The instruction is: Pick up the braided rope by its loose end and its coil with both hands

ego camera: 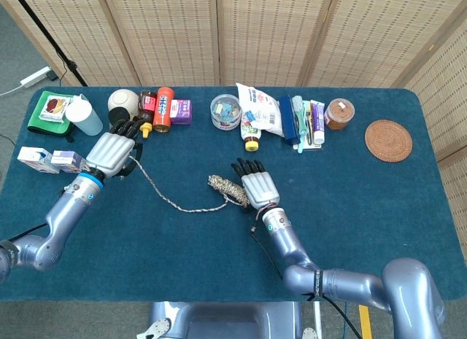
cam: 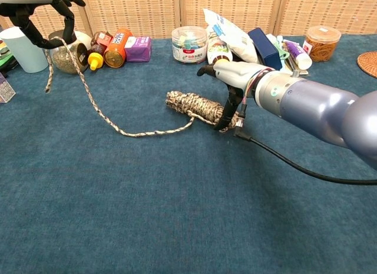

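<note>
Loose end (cam: 59,47) of braided rope (cam: 126,129) pinched and raised by left hand (ego camera: 113,151). Coil (cam: 194,106) on blue tablecloth (cam: 147,215), mid-table. Right hand's (ego camera: 257,186) fingers (cam: 228,109) spread beside coil's right end; firm hold not confirmed. Coil lift judged outstanding.

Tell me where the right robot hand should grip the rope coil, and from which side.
Grip the rope coil across its middle, from above: it lies flat as a long bundle, so fingers can straddle its narrow width. The right robot hand now sits at its right end.
</note>
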You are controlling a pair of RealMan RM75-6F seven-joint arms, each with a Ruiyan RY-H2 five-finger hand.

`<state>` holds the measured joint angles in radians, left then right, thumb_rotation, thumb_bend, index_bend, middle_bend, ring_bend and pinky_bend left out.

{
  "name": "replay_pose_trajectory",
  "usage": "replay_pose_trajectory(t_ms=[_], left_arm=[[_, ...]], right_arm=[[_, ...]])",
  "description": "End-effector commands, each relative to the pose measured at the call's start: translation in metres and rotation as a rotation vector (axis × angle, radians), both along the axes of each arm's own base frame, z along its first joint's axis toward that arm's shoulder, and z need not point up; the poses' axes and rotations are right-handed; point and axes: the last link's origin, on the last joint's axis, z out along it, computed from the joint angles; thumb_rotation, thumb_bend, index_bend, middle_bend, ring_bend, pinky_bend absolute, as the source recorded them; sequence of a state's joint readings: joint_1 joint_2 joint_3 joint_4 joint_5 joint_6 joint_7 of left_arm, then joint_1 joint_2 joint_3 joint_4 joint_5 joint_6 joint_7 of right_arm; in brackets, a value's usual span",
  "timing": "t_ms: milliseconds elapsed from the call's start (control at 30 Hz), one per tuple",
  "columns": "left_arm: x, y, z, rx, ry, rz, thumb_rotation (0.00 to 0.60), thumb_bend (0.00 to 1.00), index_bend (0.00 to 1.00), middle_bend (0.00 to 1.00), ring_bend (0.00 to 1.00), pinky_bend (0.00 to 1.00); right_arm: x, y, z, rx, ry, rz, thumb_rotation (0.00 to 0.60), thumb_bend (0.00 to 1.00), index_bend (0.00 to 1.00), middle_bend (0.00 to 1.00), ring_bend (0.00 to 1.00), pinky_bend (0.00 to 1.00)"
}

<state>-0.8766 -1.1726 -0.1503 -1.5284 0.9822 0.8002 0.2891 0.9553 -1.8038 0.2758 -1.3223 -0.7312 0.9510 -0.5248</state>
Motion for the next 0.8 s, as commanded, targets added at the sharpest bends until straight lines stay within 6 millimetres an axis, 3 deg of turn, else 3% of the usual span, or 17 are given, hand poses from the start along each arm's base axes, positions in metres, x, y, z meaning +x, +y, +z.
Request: replay_pose_trajectory(t_ms=[33, 133, 267, 567, 800], left_arm=[[0.0, 0.0, 0.0, 0.0, -0.002, 0.001, 0.6, 0.51, 0.61, 0.0, 0.0, 0.0], [0.0, 0.0, -0.001, -0.002, -0.002, 0.002, 0.6, 0.51, 0.61, 0.0, 0.0, 0.0], [-0.002, 0.0, -0.001, -0.001, -0.001, 0.006, 0.6, 0.51, 0.61, 0.0, 0.0, 0.0], [-0.004, 0.002, 0.006, 0.013, -0.009, 0.01, 0.6, 0.51, 0.61, 0.0, 0.0, 0.0], [-0.006, 0.003, 0.007, 0.015, -0.014, 0.017, 0.6, 0.5, 0.61, 0.0, 0.0, 0.0]], right_arm=[[0.001, 0.0, -0.002, 0.017, -0.002, -0.008, 0.6, 0.0, 0.05, 0.0, 0.0, 0.0], [0.002, -0.002, -0.005, 0.015, 0.007, -0.012, 0.6, 0.0, 0.08, 0.01, 0.0, 0.09], [0.0, -0.004, -0.009, 0.01, 0.022, -0.019, 0.6, 0.0, 0.16, 0.1, 0.05, 0.27], [-0.002, -0.007, -0.016, 0.009, 0.027, -0.032, 0.6, 0.01, 0.33, 0.27, 0.21, 0.46], [-0.003, -0.005, -0.017, 0.001, -0.003, -0.019, 0.6, 0.25, 0.5, 0.44, 0.36, 0.62]])
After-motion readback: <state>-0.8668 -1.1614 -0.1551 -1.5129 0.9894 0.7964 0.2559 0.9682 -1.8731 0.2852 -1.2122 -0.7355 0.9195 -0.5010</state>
